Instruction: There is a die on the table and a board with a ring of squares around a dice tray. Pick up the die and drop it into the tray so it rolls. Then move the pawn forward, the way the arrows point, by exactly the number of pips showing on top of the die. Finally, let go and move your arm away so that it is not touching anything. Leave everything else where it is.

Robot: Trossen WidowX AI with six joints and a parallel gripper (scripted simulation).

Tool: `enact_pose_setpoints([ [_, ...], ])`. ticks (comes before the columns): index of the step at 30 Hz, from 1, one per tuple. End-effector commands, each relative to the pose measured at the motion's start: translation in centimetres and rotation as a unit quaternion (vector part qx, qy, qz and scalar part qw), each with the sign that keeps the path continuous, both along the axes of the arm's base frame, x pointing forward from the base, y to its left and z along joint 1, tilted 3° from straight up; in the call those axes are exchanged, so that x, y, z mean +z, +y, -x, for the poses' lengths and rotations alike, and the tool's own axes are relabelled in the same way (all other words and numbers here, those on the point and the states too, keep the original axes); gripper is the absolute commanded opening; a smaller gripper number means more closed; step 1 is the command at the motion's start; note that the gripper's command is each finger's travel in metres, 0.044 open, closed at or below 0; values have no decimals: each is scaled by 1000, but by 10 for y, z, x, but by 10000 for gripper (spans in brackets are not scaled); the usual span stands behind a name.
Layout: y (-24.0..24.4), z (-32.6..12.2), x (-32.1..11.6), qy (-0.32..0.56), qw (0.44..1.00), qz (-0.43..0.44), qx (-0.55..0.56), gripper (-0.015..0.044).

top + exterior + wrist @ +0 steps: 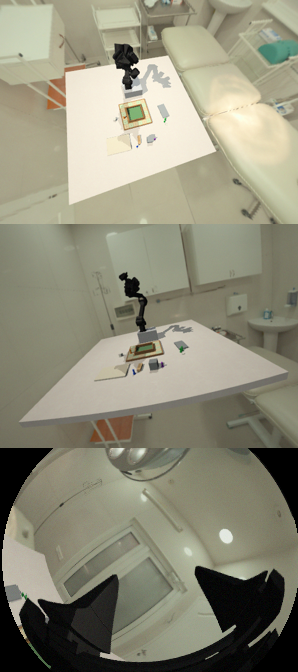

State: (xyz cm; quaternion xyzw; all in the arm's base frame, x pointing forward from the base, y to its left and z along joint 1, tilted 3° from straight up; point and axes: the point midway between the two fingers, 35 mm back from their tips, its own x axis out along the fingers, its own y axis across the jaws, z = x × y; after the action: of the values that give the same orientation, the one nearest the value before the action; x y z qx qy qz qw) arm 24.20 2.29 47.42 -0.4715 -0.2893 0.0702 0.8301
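Note:
My gripper point(123, 276) point(158, 575) is open and empty, raised high above the table and turned away from it. The board point(144, 122) point(147, 356) lies flat before the arm's base, with a green-floored tray point(135, 113) point(145, 349) in its middle. No die shows in the tray. An orange pawn point(124, 117) point(130, 351) stands on the board's left side. A small white and grey thing point(116, 119) point(121, 355) lies left of the board; it may be the die, but no pips are readable. A faint white speck lies near the green piece.
A grey slab point(163, 110) point(181, 345) and a green piece point(165, 120) point(181, 349) lie right of the board. In front are a cream panel point(119, 144) point(112, 372), a tan block point(139, 140) point(139, 367), a blue piece point(137, 146) point(134, 372), a grey block point(150, 138) point(153, 364) and a purple piece point(155, 139) point(162, 364).

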Motion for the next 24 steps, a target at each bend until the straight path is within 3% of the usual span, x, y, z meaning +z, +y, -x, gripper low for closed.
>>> enact_pose_setpoints([
  [1, -1, -2, -1, 5, 1000, -3, -1, 374],
  [5, -25, -42, -26, 95, 993, -72, -23, 275],
  [14, -96, -124, -130, 324, 908, -237, -119, 275],
  [24, -164, -149, -283, 536, 710, -376, -258, 275],
])
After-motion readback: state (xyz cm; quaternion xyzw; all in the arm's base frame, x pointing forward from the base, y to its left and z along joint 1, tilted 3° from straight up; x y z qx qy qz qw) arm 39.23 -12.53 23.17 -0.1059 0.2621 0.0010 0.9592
